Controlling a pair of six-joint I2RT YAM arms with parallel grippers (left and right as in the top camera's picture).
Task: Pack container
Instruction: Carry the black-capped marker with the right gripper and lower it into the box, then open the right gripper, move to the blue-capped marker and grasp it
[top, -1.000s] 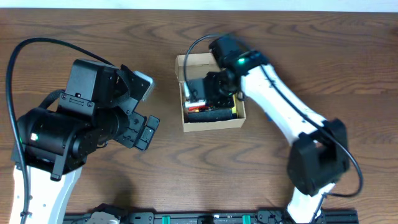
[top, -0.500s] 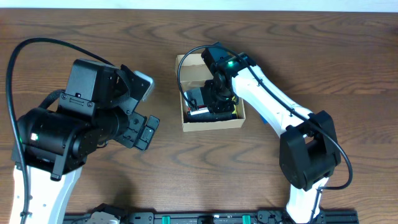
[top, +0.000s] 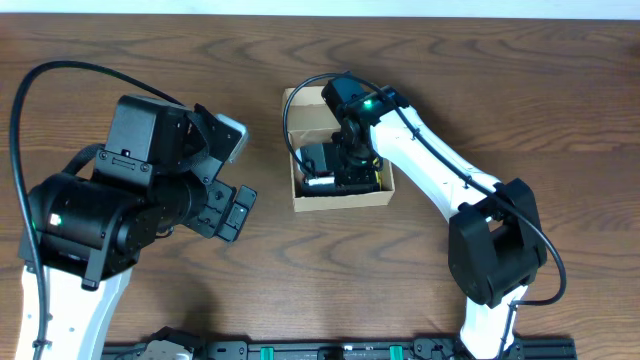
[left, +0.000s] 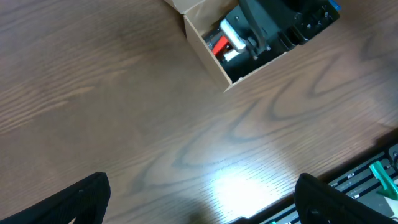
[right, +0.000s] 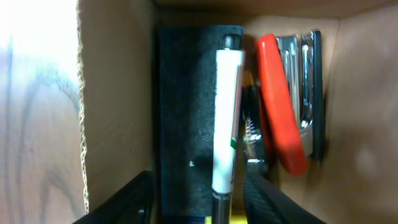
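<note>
Right gripper (right: 204, 199) is down inside the container (top: 340, 198) at mid-table. Its jaws are apart, straddling a white marker (right: 227, 124), with a red stapler (right: 283, 106) at the marker's 3 o'clock. Left gripper (left: 202, 202) is spread wide and empty. In the overhead view the container sits well apart at its 3 o'clock.
</note>
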